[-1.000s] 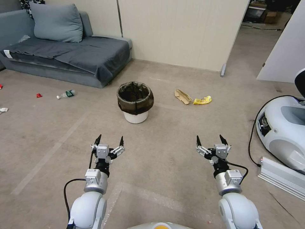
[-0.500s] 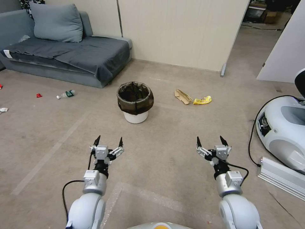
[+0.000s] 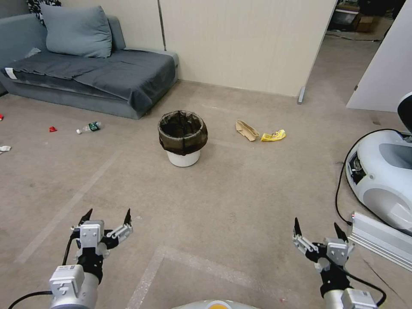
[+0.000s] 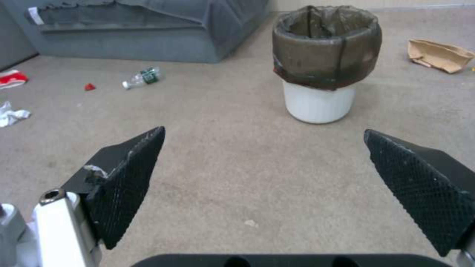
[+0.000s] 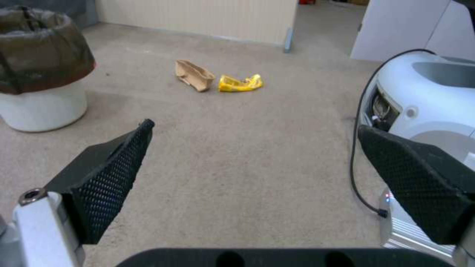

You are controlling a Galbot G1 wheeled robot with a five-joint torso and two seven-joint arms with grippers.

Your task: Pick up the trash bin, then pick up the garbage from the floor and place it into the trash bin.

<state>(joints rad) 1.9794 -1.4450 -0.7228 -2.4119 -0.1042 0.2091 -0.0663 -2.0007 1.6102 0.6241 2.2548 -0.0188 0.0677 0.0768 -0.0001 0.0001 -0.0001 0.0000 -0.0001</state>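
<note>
trash bin (image 3: 183, 137): upright on carpet (image 3: 223, 193), mid-floor, far ahead of both grippers. left gripper (image 3: 105, 216): jaws spread, empty, nearer bin. right gripper (image 3: 316, 227): jaws spread, empty. carton (image 3: 246, 129), yellow wrapper (image 3: 274, 135): right of bin.

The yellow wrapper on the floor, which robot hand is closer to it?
Right. The right gripper hangs open below the yellow wrapper, slightly to its right; the left gripper is open far across, well short of the bin.

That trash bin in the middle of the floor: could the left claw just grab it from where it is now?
Probably not yet. The left claw is open and nothing lies between it and the trash bin, but bare floor separates them, so the bin looks out of reach.
</note>
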